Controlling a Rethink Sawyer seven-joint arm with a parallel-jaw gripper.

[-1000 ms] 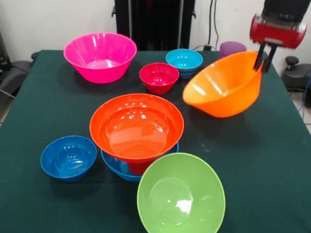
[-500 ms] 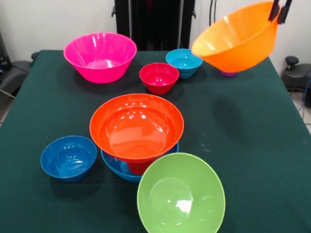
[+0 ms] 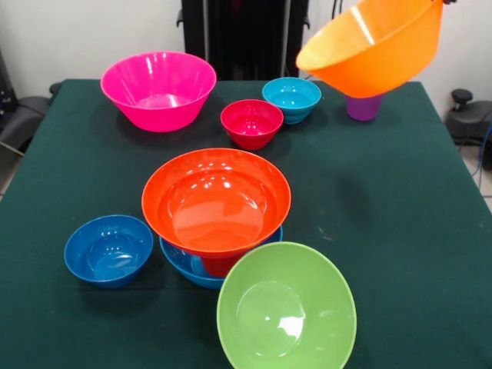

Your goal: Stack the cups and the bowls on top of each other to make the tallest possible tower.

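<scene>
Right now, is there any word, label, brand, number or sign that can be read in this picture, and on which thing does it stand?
None: no text can be read anywhere in the front view.
The orange bowl, held up in the air, is plain.
The pink bowl, red-orange bowl and lime green bowl carry only glare, no print.
The green table cloth has no marking.

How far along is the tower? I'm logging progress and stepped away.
Done: the tower has a sky-blue bowl at the base, an orange-red cup on it and the red-orange bowl on top. In hand: the orange bowl hangs tilted in the air at the table's far right corner; the gripper itself is out of view. Left: pink, lime green, dark blue, magenta-red and cyan bowls and the purple cup stand loose.
</scene>
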